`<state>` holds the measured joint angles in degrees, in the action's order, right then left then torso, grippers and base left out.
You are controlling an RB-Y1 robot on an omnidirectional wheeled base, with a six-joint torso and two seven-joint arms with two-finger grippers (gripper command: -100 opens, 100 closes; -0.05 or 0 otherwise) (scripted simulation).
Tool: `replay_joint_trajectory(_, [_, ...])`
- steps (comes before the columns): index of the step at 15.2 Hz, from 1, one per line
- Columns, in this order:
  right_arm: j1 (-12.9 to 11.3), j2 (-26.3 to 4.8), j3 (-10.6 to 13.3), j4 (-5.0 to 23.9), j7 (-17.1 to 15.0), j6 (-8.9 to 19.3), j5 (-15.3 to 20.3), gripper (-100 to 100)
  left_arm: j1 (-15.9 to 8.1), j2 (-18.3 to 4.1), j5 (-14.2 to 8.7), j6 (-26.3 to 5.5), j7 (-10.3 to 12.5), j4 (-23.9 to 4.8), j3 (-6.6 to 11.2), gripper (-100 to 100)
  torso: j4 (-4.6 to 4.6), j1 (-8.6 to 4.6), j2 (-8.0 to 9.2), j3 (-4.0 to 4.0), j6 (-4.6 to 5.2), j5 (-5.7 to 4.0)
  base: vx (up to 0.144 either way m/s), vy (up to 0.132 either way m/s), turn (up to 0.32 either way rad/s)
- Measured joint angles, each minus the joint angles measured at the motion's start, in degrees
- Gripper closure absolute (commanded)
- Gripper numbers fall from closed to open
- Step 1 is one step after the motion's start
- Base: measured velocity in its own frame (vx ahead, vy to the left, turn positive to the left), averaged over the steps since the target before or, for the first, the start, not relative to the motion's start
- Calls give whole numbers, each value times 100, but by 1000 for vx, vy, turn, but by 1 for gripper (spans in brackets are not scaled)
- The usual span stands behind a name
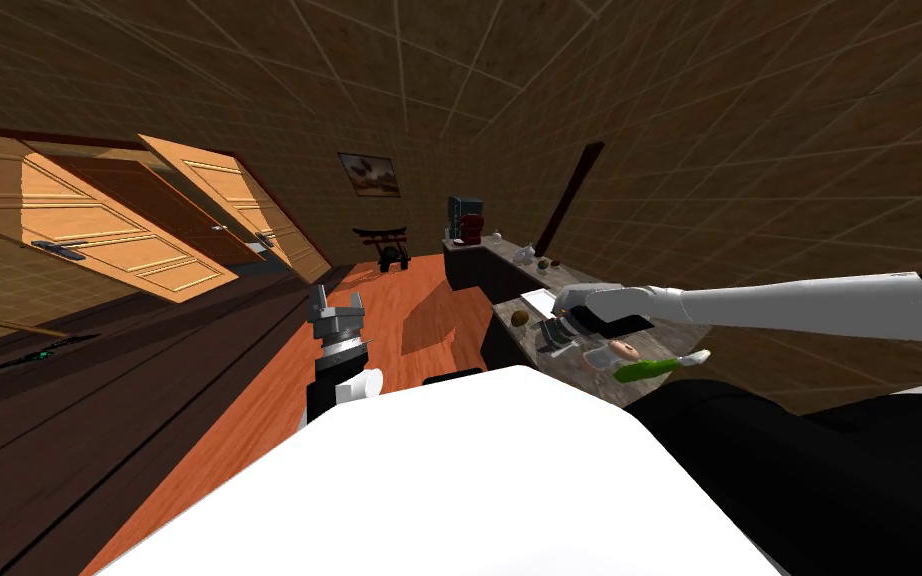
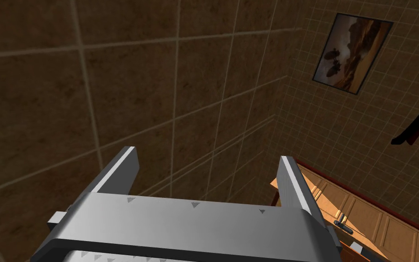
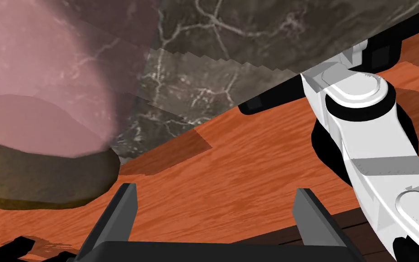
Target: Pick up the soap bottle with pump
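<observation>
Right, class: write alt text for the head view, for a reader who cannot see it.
The right gripper reaches over a marble counter, beside a pink object and a green, white-topped bottle. The left gripper is raised, open, above an orange wood floor.

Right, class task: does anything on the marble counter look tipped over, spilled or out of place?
Nothing looks spilled or broken. A long green item with a white end stands upright at the marble counter's near end, beside the open right gripper.
</observation>
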<state>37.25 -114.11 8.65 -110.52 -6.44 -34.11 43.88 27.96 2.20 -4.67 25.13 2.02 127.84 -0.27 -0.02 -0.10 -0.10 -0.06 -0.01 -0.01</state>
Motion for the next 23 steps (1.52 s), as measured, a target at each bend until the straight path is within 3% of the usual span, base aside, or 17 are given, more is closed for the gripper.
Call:
replay_joint_trajectory(3, [7,-366,96,76,54,15,94,-100,0,0,0,0,0,0,0,0,1,-4,4,2,0,-1,-45,-35,219])
replay_joint_trajectory(9, [268,-964,-46,224,-32,-10,404,-100,0,0,0,0,0,0,0,0,2,-3,5,3,3,-1,-39,-31,129])
replay_joint_trajectory(16, [237,-1611,195,332,-44,-7,652,-100,0,0,0,0,0,0,0,0,4,-11,14,8,3,-3,-50,-38,128])
replay_joint_trajectory(18, [276,-1560,239,367,-21,22,691,-100,0,0,0,0,0,0,0,0,2,0,3,3,4,-4,10,27,134])
replay_joint_trajectory(21, [528,-1347,262,480,71,202,821,-100,1,1,0,0,0,0,-1,0,-17,2,-23,-19,5,-31,31,43,61])
replay_joint_trajectory(22, [558,-1333,256,485,74,232,834,100,1,1,0,0,0,0,0,0,-18,-9,-27,-22,6,-33,6,14,-2])
replay_joint_trajectory(23, [555,-1334,256,484,74,234,833,100,1,0,0,0,0,0,0,0,-18,-19,-26,-22,6,-35,2,8,0])
